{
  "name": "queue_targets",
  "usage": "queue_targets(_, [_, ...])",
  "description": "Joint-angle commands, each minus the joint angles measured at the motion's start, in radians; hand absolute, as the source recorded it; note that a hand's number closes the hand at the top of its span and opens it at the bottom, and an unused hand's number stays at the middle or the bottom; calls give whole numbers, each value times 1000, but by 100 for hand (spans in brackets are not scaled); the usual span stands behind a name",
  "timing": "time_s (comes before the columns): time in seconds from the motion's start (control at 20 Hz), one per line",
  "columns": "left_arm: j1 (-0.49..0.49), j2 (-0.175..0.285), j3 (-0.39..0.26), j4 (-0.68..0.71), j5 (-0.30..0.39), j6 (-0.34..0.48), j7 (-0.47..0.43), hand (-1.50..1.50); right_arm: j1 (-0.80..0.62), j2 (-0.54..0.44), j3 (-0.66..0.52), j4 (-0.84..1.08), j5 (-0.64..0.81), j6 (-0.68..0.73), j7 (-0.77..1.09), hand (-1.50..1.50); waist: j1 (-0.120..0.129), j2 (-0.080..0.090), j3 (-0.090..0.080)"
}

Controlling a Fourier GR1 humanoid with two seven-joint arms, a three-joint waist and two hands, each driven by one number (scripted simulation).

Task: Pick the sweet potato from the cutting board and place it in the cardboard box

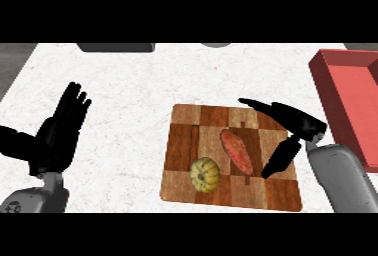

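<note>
White speckled desk (140, 85) fills the frame. Lying on it: a wooden cutting board (184, 150) at lower centre-right, a red box (354, 95) along the right edge, and a dark grey object (117, 47) at the upper left.

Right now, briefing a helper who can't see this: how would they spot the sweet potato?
Find the wooden cutting board on the white counter. Two things lie on it: the sweet potato is the long reddish-orange one, right of the round, ribbed yellow-green squash.

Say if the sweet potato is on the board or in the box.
On the board: sweet potato lies flat beside the squash.
</note>
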Motion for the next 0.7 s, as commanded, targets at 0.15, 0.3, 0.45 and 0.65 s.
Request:
queue_targets(0.15, [31,-10,18,-83,-37,-9,50,0,53,26,16,-37,103,-22,-11,-150,0,-1,0])
queue_targets(0.3, [6,-47,27,-6,-49,-19,-3,0,-42,43,-21,88,131,-25,-61,-150,2,0,0])
queue_targets(0.45, [43,-20,58,-36,-27,-63,7,0,-6,84,16,20,153,-27,2,-150,1,-1,0])
queue_targets(0.65, [37,-47,55,-33,-53,-63,10,0,-24,68,-9,149,203,-34,-125,-150,2,0,0])
